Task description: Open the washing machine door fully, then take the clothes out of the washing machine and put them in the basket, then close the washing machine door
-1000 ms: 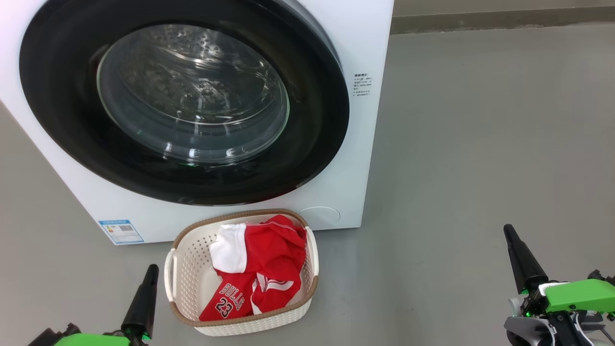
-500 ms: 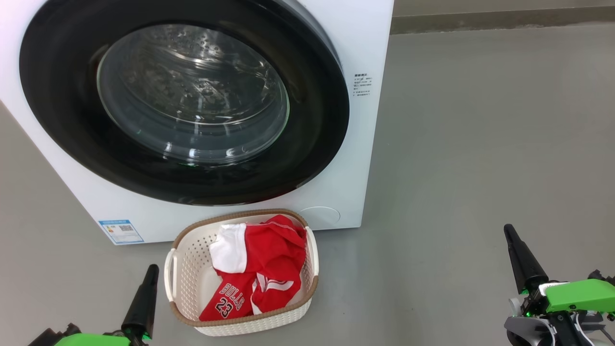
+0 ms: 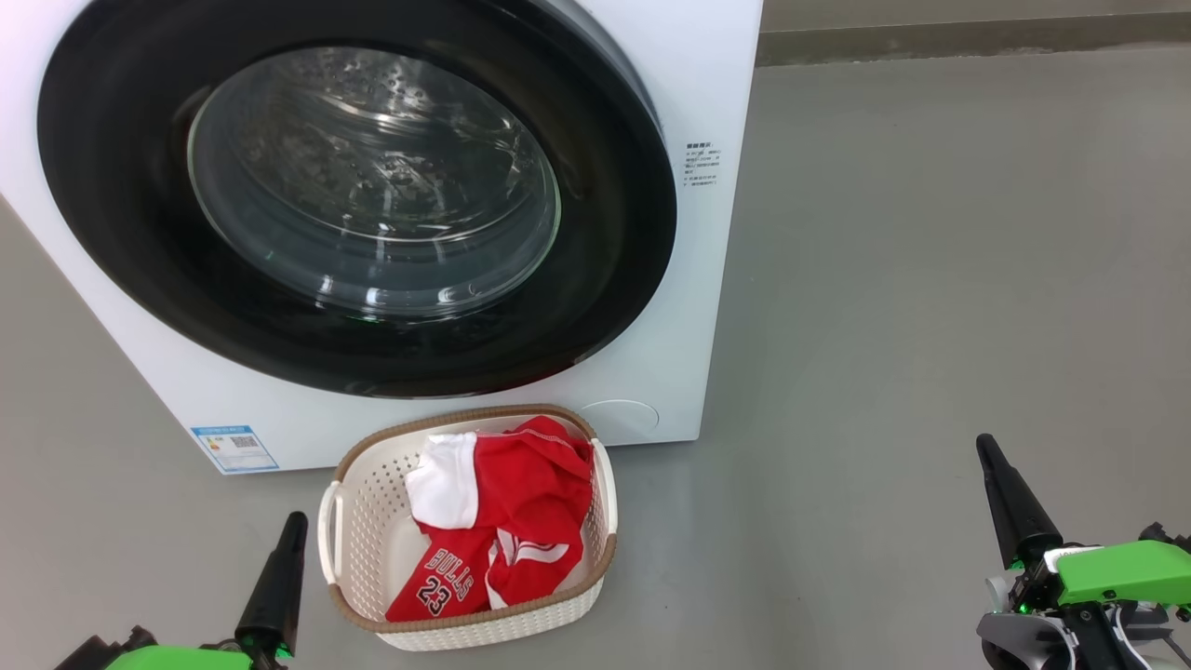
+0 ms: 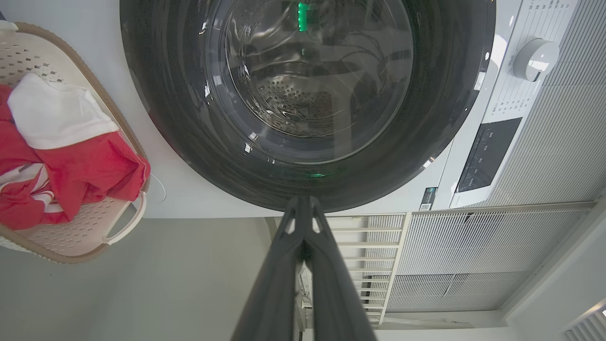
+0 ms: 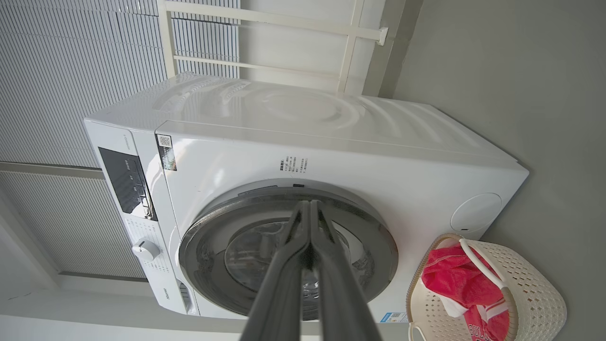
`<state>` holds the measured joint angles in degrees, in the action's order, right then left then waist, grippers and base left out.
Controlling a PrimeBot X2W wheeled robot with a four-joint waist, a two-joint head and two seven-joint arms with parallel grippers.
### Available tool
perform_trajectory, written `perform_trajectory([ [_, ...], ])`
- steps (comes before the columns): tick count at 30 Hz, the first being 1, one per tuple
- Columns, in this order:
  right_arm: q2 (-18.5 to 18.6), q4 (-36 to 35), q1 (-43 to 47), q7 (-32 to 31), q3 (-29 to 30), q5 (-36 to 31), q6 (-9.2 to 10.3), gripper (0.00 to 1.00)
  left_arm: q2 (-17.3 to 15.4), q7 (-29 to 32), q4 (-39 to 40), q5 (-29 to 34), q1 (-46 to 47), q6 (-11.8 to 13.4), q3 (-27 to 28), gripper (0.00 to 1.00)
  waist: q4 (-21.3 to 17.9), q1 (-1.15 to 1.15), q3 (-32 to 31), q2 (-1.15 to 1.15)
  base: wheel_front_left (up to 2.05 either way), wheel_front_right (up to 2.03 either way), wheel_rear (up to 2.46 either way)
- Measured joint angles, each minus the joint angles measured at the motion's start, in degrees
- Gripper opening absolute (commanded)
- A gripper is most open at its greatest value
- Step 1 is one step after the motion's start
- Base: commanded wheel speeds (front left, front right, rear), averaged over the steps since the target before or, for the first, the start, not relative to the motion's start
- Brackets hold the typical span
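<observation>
The white washing machine (image 3: 670, 84) stands on the floor with its black-ringed round door (image 3: 614, 242) lying flat against the front, closed; steel drum shows through the glass. In front of it sits the cream basket (image 3: 368, 493), holding the red and white clothes (image 3: 521, 493), one marked "BULLS 23". My left gripper (image 3: 296, 521) is shut and empty, just left of the basket. My right gripper (image 3: 983, 447) is shut and empty, far to the right over bare floor. Both wrist views show fingers pressed together (image 4: 303, 208) (image 5: 310, 208), pointing at the door (image 4: 440, 94) (image 5: 378, 237).
Grey floor (image 3: 930, 279) spreads to the right of the machine. A wall base runs along the back (image 3: 977, 37). The machine's control panel and white dial (image 4: 535, 59) show in the left wrist view, with slatted blinds (image 4: 473, 251) behind.
</observation>
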<state>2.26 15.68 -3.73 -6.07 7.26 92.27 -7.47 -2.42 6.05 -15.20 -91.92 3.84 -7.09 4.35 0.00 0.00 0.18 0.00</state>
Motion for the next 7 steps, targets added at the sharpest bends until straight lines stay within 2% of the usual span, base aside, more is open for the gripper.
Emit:
perform_trajectory([
  [7,0.0,0.0,0.0,0.0,0.0,0.0,0.0,0.0,0.0,0.0,0.0,0.0,0.0,0.0,0.0,0.0,0.0,0.0,0.0,0.0,0.0,0.0,0.0],
])
